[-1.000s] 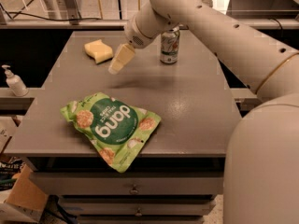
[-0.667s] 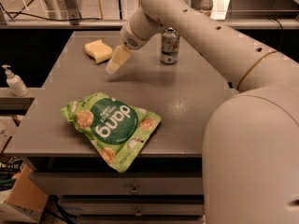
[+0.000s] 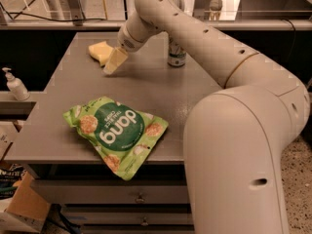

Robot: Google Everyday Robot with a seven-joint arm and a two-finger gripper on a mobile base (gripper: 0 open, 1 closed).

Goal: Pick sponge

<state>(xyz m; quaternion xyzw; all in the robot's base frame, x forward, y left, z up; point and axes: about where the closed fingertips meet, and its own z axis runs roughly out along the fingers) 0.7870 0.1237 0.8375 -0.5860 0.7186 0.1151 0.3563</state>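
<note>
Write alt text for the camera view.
The robot's gripper is just beside the pale yellow sponge at the far side of a grey table. A soda can stands farther right, and a green snack bag lies near the front edge.

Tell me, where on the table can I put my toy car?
The bare middle of the table, between the green chip bag and the soda can, has room. The left edge is bare too. Back left is crowded: the gripper hangs right beside the sponge.

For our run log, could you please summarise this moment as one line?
step: pre-grasp | gripper: low over table, beside sponge | sponge: lying on table, not lifted
</note>
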